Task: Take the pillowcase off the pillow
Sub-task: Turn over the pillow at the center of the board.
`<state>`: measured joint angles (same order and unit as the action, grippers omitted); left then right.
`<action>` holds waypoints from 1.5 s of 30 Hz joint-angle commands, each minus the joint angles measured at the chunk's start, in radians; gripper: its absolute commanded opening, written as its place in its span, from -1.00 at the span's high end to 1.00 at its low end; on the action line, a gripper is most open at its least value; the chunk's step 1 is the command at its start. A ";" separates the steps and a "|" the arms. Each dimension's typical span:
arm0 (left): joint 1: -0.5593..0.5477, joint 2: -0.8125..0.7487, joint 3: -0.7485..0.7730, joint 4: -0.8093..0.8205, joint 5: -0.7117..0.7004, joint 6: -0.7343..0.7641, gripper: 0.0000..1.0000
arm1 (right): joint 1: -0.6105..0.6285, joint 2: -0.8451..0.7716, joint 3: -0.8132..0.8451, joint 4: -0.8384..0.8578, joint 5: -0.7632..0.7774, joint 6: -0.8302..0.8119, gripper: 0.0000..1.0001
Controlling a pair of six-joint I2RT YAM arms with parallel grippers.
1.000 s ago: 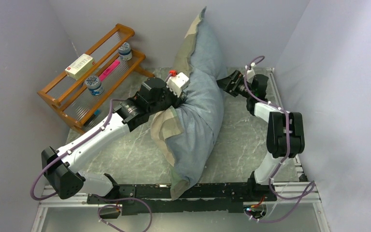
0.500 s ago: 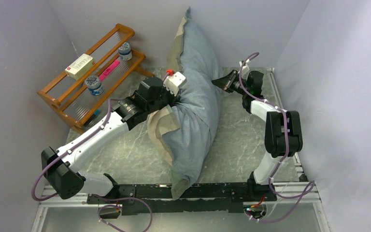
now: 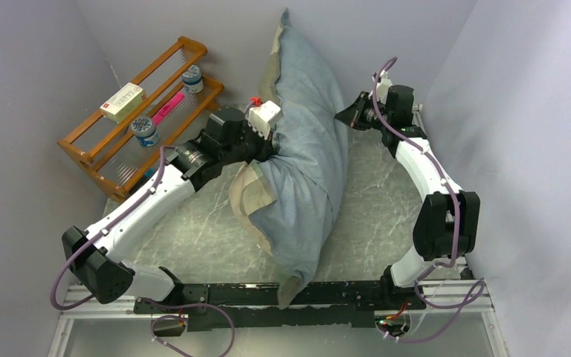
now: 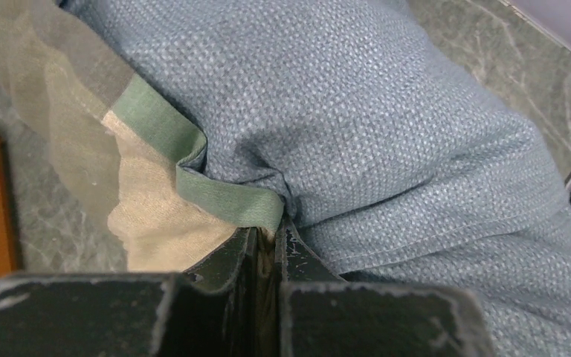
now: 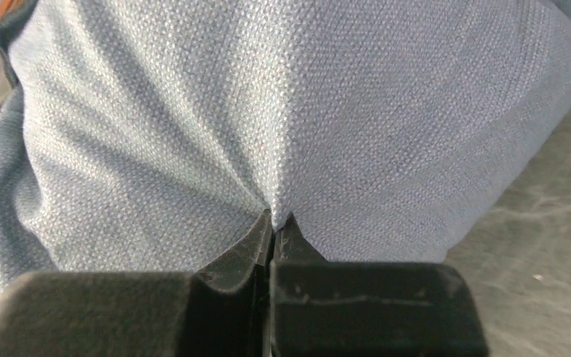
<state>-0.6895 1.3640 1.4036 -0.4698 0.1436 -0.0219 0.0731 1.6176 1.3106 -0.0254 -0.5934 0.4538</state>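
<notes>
The slate-blue pillowcase (image 3: 305, 163) stands bulging on end in the middle of the table, its top leaning on the back wall. A beige and olive checked flap (image 3: 251, 195) hangs open on its left. The pillow is hidden inside the cover. My left gripper (image 3: 271, 152) is shut on the pillowcase (image 4: 386, 111) where the green edge (image 4: 227, 201) bunches, as the left wrist view shows at the left gripper (image 4: 275, 227). My right gripper (image 3: 340, 115) is shut on a pinch of blue pillowcase cloth (image 5: 268, 97) on the right side, seen at the right gripper (image 5: 275, 219).
A wooden rack (image 3: 141, 111) at the back left holds two jars, a box and a pink item. Grey walls close in on three sides. The marble-patterned tabletop (image 3: 193, 230) shows on both sides of the cover. A black rail (image 3: 223, 297) runs along the near edge.
My right gripper went from open beside the cover to shut on its cloth, and that arm reached farther back. The top of the cover swung left and stood up straighter.
</notes>
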 commanded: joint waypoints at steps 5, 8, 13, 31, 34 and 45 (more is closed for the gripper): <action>-0.013 0.073 0.124 0.122 0.162 -0.111 0.90 | 0.017 -0.190 0.250 -0.117 0.064 -0.151 1.00; -0.013 0.111 0.151 0.140 0.165 -0.118 0.90 | 0.017 -0.223 0.260 -0.163 0.134 -0.185 1.00; -0.013 0.254 0.271 0.101 0.102 -0.083 0.90 | 0.017 -0.281 0.208 -0.176 0.243 -0.200 1.00; 0.076 0.627 0.451 0.138 -0.088 -0.045 0.67 | 0.017 -0.274 -0.023 -0.114 0.399 -0.201 0.89; 0.090 0.547 0.376 0.195 -0.100 -0.064 0.36 | 0.021 -0.289 -0.050 -0.109 0.395 -0.203 0.55; 0.098 0.159 0.064 0.278 -0.104 -0.121 -0.43 | 0.138 -0.361 -0.126 -0.098 0.408 -0.223 -0.43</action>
<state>-0.5861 1.6905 1.5661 -0.2985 0.0280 -0.0994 0.1680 1.3212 1.2110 -0.1802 -0.1844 0.2504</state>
